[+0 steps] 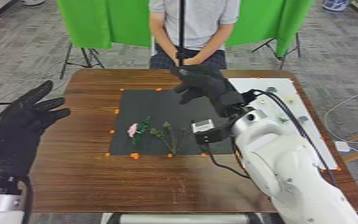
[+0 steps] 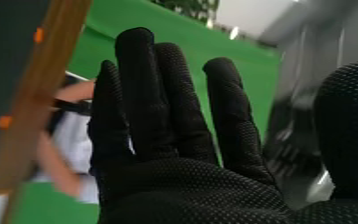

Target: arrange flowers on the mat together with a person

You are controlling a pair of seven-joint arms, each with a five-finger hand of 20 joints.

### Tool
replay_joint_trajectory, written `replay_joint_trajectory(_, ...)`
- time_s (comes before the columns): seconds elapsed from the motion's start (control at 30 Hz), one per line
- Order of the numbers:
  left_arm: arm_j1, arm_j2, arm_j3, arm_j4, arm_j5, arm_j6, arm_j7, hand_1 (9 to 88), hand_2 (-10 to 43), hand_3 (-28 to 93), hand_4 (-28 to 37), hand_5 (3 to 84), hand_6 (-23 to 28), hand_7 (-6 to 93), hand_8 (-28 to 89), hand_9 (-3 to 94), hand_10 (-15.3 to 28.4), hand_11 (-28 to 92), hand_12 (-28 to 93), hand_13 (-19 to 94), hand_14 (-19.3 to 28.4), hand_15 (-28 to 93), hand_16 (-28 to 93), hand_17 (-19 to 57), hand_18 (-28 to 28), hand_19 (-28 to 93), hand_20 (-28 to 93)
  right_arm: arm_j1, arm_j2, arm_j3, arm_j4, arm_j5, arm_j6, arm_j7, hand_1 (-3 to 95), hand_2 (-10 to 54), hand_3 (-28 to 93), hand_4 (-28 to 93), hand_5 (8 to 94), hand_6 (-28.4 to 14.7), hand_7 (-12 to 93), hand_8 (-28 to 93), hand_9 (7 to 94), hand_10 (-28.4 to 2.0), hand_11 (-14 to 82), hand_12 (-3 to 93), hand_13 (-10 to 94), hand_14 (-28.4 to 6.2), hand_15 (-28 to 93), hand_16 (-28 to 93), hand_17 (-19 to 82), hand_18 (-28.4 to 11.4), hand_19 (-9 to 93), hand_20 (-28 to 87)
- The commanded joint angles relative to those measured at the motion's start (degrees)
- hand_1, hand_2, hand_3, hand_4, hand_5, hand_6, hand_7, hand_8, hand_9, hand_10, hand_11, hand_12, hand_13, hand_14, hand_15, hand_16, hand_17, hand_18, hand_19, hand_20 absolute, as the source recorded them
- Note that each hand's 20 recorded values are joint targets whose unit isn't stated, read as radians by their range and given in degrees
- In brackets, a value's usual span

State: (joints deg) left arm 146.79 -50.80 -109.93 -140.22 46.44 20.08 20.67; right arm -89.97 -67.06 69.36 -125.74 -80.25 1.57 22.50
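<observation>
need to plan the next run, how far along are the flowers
Partly done, it seems: a pink flower and a green sprig lie on the dark mat. Nothing is in hand: the right hand is open above the mat, the left hand open too. Small items on the white sheet may be left to place; I can't tell what they are.

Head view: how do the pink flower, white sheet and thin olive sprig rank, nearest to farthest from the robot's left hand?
From the left hand:
1. Pink flower, left on the dark mat.
2. Thin olive sprig, right of the flower.
3. White sheet, far right.
</observation>
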Motion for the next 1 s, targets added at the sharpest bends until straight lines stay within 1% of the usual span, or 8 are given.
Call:
replay_joint_trajectory(0.03, 2.83, -2.98, 0.45, -0.31, 1.71, -0.15, -1.04, 15.3, 4.4, 76, -28.3, 33.3, 6.0, 15.1, -11, 33.1, 19.2, 24, 11, 24, 27.7, 53, -10, -9.7, 25.9, 51, 11, -19.11, -2.57, 16.80, -1.04, 13.95, -0.24, -7.53, 23.3, 1.0, 67, -26, 47.8, -1.5, 12, -11, 52.3, -19.7, 20.0, 15.1, 46, -18.4, 57, 8, 11, -20.6, 61, 9)
replay_joint_trajectory(0.1, 2.63, -2.90, 1.14, 0.04, 1.40, 0.07, -0.25, 15.2, 4.3, 76, -28.3, 33.2, 5.9, 15.1, -10, 33.1, 19.1, 24, 12, 24, 27.6, 53, -9, -9.8, 25.9, 51, 12, -21.21, -3.28, 19.31, -0.86, 17.80, -0.57, -9.80, 23.0, 0.9, 67, -26, 46.8, -1.4, 12, -11, 50.5, -19.5, 18.8, 15.0, 44, -18.7, 55, 8, 10, -20.5, 59, 10)
replay_joint_trajectory(0.27, 2.85, -2.84, 2.25, 0.11, 0.71, 0.95, 0.76, 15.0, 4.6, 75, -28.3, 33.2, 5.8, 15.5, -10, 34.4, 19.4, 25, 12, 25, 27.7, 53, -9, -9.7, 25.7, 51, 12, -24.28, -3.66, 21.77, -0.56, 20.59, 0.80, -13.26, 22.1, 1.1, 68, -27, 45.8, -1.2, 11, -10, 48.4, -19.3, 17.2, 15.4, 41, -18.7, 53, 9, 8, -20.7, 55, 14)
replay_joint_trajectory(0.33, 2.79, -3.06, 2.39, 0.27, 0.87, 0.69, 0.62, 14.7, 4.5, 76, -28.3, 33.2, 5.8, 15.5, -11, 34.6, 19.5, 25, 12, 25, 27.8, 53, -9, -9.6, 25.7, 51, 12, -24.88, -3.78, 22.10, -0.59, 21.62, 1.12, -13.66, 21.7, 1.1, 69, -27, 45.6, -1.0, 11, -10, 48.0, -19.1, 17.0, 15.4, 41, -18.8, 52, 9, 7, -21.3, 55, 15)
replay_joint_trajectory(0.53, 2.40, -2.44, 3.50, 0.49, 0.20, 2.26, 1.35, 14.6, 4.6, 76, -28.3, 33.2, 5.8, 15.6, -11, 34.8, 19.5, 25, 12, 25, 27.9, 54, -9, -9.0, 25.5, 51, 13, -25.42, -3.95, 21.93, -0.27, 22.06, 0.73, -14.72, 21.3, 1.3, 70, -27, 45.5, -0.8, 12, -10, 47.9, -19.1, 16.6, 15.6, 41, -18.8, 52, 10, 6, -21.6, 55, 15)
replay_joint_trajectory(0.67, 2.05, -1.97, 4.24, 0.70, -0.01, 2.40, 1.79, 15.1, 5.0, 75, -28.3, 33.5, 6.0, 15.7, -11, 35.4, 19.7, 26, 12, 26, 28.2, 54, -9, -8.4, 25.3, 52, 14, -25.57, -4.10, 22.16, -0.19, 22.22, 0.33, -15.62, 21.3, 2.0, 70, -27, 46.6, -0.8, 12, -10, 50.0, -18.9, 17.7, 15.8, 42, -18.8, 53, 10, 6, -21.6, 55, 16)
replay_joint_trajectory(0.87, 2.32, -1.68, 4.40, 0.56, -0.40, 2.90, 1.91, 15.1, 5.3, 75, -28.3, 33.7, 6.1, 15.6, -11, 36.0, 20.0, 26, 12, 26, 28.3, 54, -9, -8.1, 25.2, 52, 14, -26.14, -4.15, 22.95, -0.41, 22.28, 0.47, -16.24, 21.0, 2.3, 70, -27, 47.0, -0.7, 12, -11, 50.7, -18.9, 18.4, 15.7, 42, -18.8, 53, 10, 6, -21.6, 55, 16)
replay_joint_trajectory(1.0, 2.90, -1.31, 4.27, 0.35, -0.65, 3.27, 2.75, 15.2, 5.5, 75, -28.3, 33.9, 6.3, 15.6, -11, 36.1, 20.0, 26, 11, 27, 28.3, 54, -10, -8.0, 25.2, 52, 14, -25.91, -4.14, 22.98, -0.51, 22.14, 0.37, -15.99, 20.6, 2.3, 70, -27, 47.0, -0.6, 12, -11, 50.9, -18.9, 18.5, 15.6, 42, -18.8, 53, 10, 6, -21.6, 55, 17)
